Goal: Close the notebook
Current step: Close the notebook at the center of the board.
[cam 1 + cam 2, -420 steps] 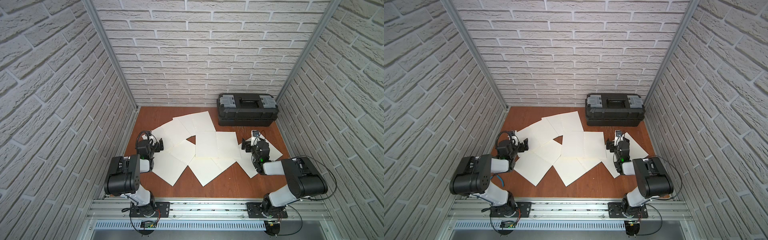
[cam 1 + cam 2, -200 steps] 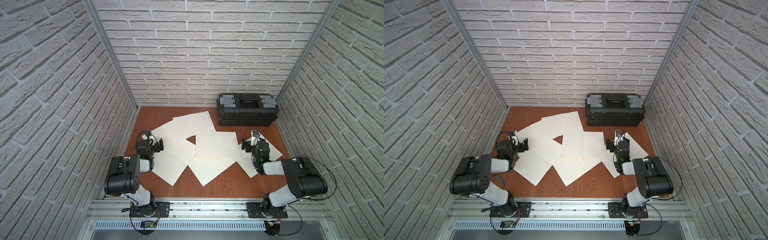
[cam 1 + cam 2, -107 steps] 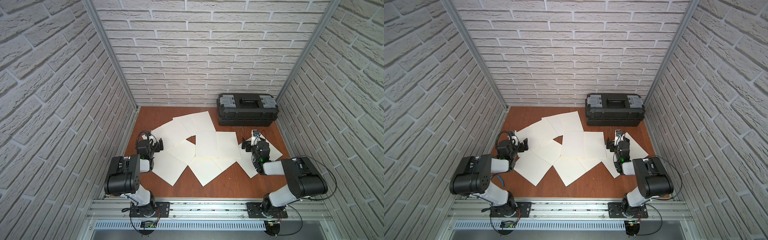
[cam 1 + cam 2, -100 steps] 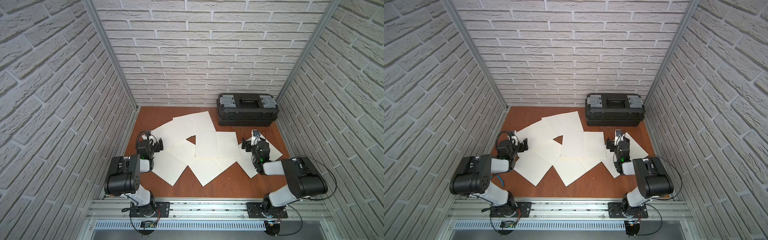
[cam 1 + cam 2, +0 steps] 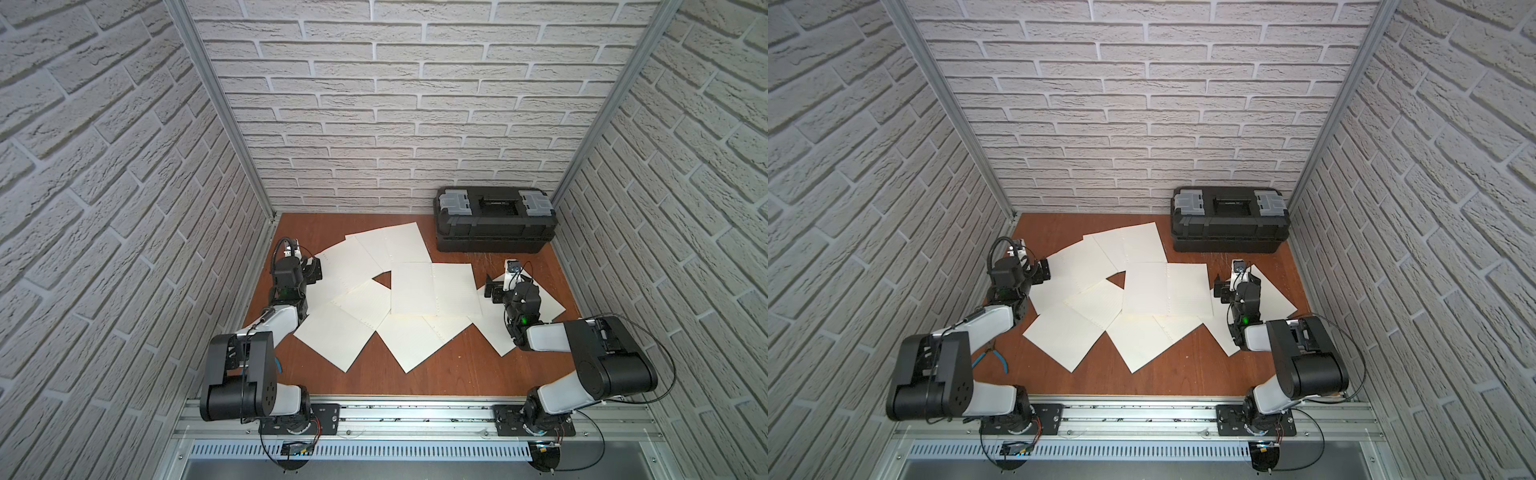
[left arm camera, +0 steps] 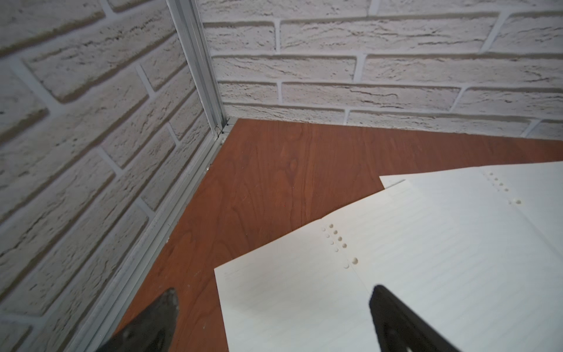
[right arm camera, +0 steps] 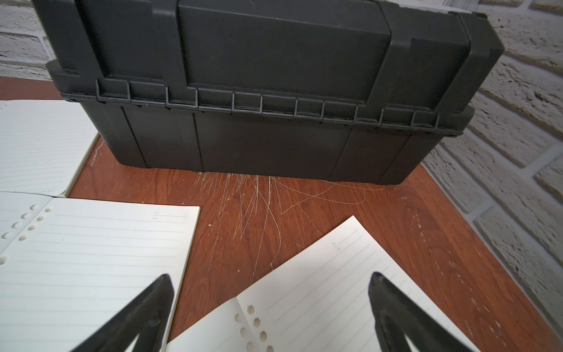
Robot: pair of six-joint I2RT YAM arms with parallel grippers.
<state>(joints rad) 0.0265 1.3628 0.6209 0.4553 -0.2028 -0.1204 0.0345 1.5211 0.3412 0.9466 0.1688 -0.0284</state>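
Several open notebooks with cream lined pages and punched holes lie overlapping across the brown table, the middle one flat and square to me. My left gripper hovers open at the left, well above the corner of one open notebook, with nothing between its fingers. My right gripper stands open at the right above the punched spine of another open notebook. In the wrist views both grippers, left and right, show wide-set jaws holding nothing.
A black toolbox with grey latches sits closed at the back right against the wall. Blue-handled pliers lie by the left arm's base. Brick walls enclose three sides. Bare wood shows at the back left and front.
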